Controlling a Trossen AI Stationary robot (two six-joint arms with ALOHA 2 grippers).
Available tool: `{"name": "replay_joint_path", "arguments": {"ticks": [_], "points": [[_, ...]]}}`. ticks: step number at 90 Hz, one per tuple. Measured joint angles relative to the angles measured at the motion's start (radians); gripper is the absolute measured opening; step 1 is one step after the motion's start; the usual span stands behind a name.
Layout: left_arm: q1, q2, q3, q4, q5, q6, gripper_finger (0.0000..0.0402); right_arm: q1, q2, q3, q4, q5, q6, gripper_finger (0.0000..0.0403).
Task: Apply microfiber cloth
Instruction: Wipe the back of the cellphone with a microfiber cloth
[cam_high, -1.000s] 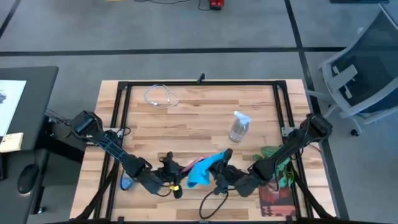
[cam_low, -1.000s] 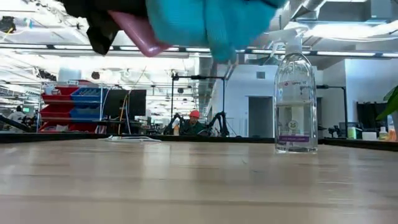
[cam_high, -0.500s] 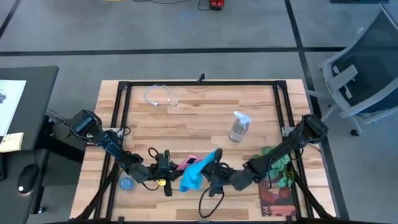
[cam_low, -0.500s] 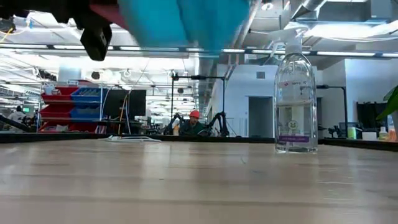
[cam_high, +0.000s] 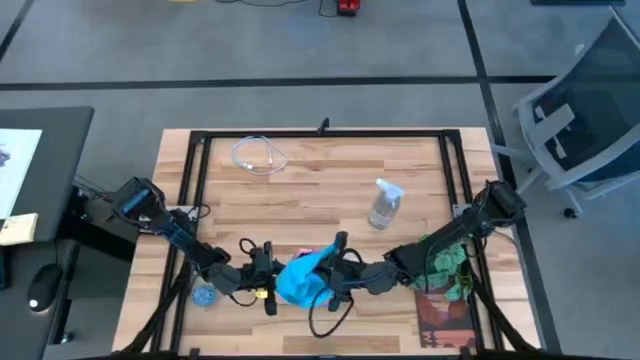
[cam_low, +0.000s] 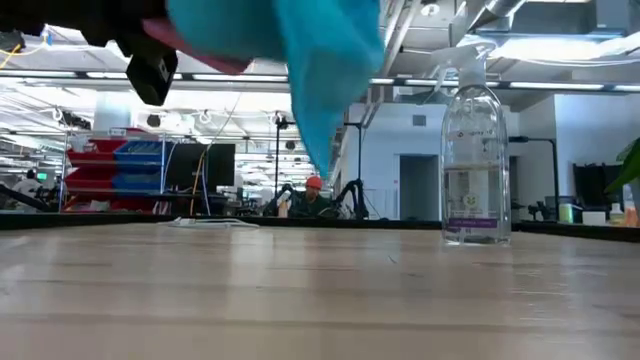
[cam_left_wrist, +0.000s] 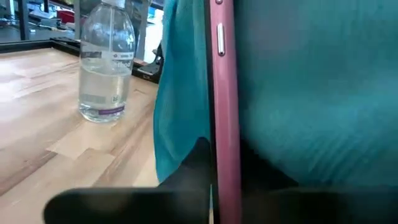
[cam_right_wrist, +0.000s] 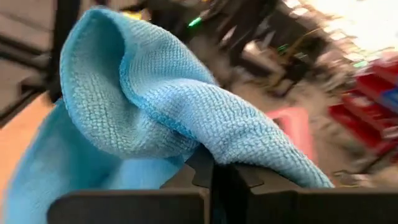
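The microfiber cloth (cam_high: 300, 281), bright sky-blue, hangs in the air near the table's front edge, bunched against a phone in a pink case (cam_high: 304, 258). My right gripper (cam_high: 335, 277) is shut on the cloth from the right. My left gripper (cam_high: 268, 277) is shut on the phone from the left. In the left wrist view the phone's pink edge (cam_left_wrist: 224, 93) stands edge-on with cloth (cam_left_wrist: 180, 106) on both sides of it. The low view shows the cloth (cam_low: 320, 60) hanging well above the tabletop. My left gripper pinches the phone's end (cam_left_wrist: 216, 177) between its two fingers, one on each flat face. The fingers come about level from the table's left. The phone is lifted clear of the table, with cloth covering much of it. My right gripper pinches a gathered fold of the cloth (cam_right_wrist: 202, 152) between its fingertips, several layers thick. The fingers come about level from the table's right. The cloth is clear of the table, bulging slack beyond the fingers and lying against the pink phone (cam_right_wrist: 298, 124).
A clear spray bottle (cam_high: 383, 203) stands right of centre. A white cable (cam_high: 258, 157) lies at the far left. A small blue disc (cam_high: 205, 295) sits near the front left. A green tangle (cam_high: 447, 262) and a dark red mat (cam_high: 440, 318) are at the front right.
My right gripper has gone toward the table's left with the cloth, bringing it against and over the phone; the cloth now bunches wider around the phone. My left gripper has shifted slightly toward the left edge, keeping the phone lifted.
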Motion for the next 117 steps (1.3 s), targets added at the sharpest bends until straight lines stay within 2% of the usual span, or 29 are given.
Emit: {"name": "replay_joint_path", "arguments": {"ticks": [8,28,40,57,70,86,99,117], "points": [[0.000,0.000,0.000,-0.001,0.001,-0.003,0.0002,0.003,-0.002,0.000,-0.003,0.010,-0.015,0.0000],[0.000,-0.003,0.004,0.013,0.016,-0.005,0.0002,0.041,-0.009,-0.003,0.211,0.192,-0.232,0.0000],[0.000,-0.003,0.003,0.001,0.015,-0.009,0.0002,0.032,-0.010,-0.003,0.208,0.197,-0.194,0.0000],[0.000,0.000,0.000,-0.002,0.004,-0.012,0.0002,0.010,-0.015,0.001,0.034,0.094,-0.014,0.0000],[0.001,0.001,0.000,0.024,-0.039,-0.002,0.0002,0.015,0.020,0.000,-0.068,0.054,0.078,0.0000],[0.003,0.001,0.000,0.049,-0.033,0.008,0.0002,0.021,0.108,0.000,0.038,-0.004,0.084,0.0000],[0.007,-0.001,0.002,0.085,-0.039,0.000,0.0002,0.021,0.157,-0.002,0.180,-0.024,0.013,0.0000],[0.007,-0.001,0.003,0.160,-0.038,0.056,0.0002,0.002,0.152,0.001,0.132,-0.091,0.034,0.0000]]}}
